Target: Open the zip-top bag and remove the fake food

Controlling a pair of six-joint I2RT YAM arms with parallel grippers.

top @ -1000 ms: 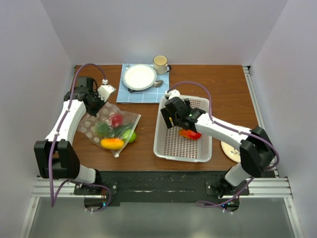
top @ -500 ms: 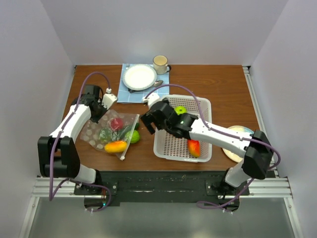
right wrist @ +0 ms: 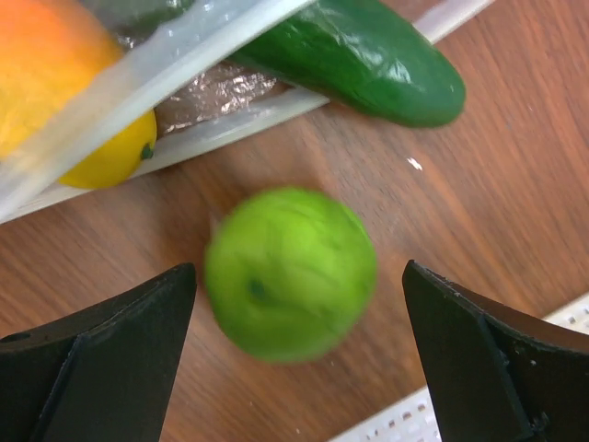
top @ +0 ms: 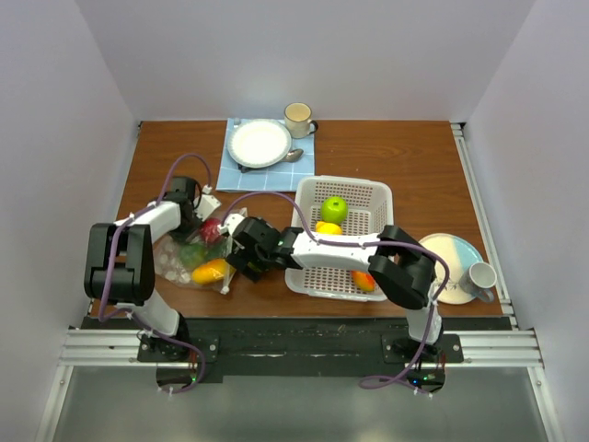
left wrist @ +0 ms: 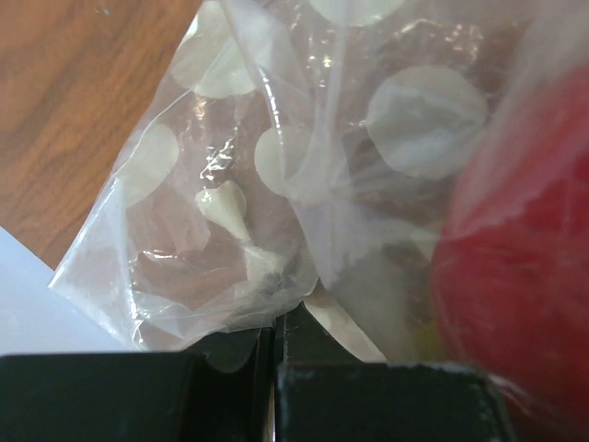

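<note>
The zip-top bag (top: 179,260) lies at the left of the table with a red piece (top: 212,229) and an orange-yellow piece (top: 210,272) inside. My left gripper (top: 201,204) is shut on the bag's far corner; the left wrist view shows the dotted plastic (left wrist: 276,184) pinched between the jaws and the red piece (left wrist: 515,267) behind it. My right gripper (top: 245,256) is open at the bag's mouth. In the right wrist view a lime (right wrist: 276,276) lies on the wood between the open right gripper (right wrist: 299,269), beside the dark cucumber (right wrist: 368,55) and the zip strip (right wrist: 166,55).
The white basket (top: 313,276) to the right holds a green apple (top: 334,210), a yellow piece (top: 327,227) and a red-orange piece (top: 363,279). A white plate (top: 259,143) on a blue cloth and a mug (top: 297,115) stand at the back. A plate (top: 440,249) with a mug (top: 479,276) is at the right.
My right arm has swung left from the basket to the bag's mouth, leaving the red-orange piece in the basket. My left gripper has drawn nearer and lower, still on the bag's corner.
</note>
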